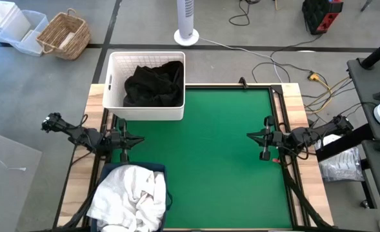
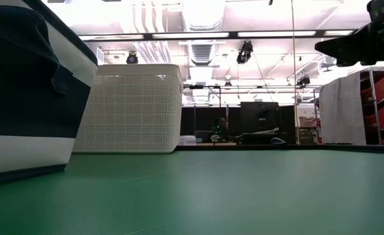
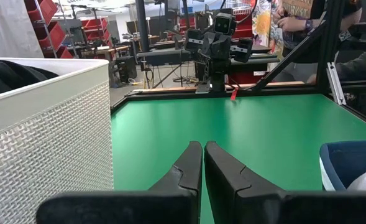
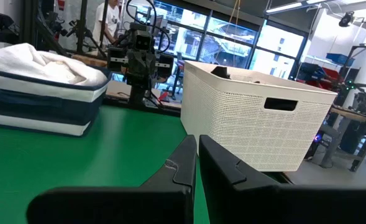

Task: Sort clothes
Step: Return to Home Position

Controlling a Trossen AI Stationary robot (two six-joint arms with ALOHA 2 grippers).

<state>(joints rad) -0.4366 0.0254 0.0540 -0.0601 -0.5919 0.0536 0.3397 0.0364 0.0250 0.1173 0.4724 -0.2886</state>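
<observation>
Resting at opposite edges of the green surface, the left pincer and the right pincer face each other, both closed and empty. Black clothes lie in the white lattice basket. White clothes fill the navy bin beside the left arm.

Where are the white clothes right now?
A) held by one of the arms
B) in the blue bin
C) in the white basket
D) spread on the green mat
B: the high view shows the white clothes piled in the blue bin, while the white basket holds only black clothes.
</observation>
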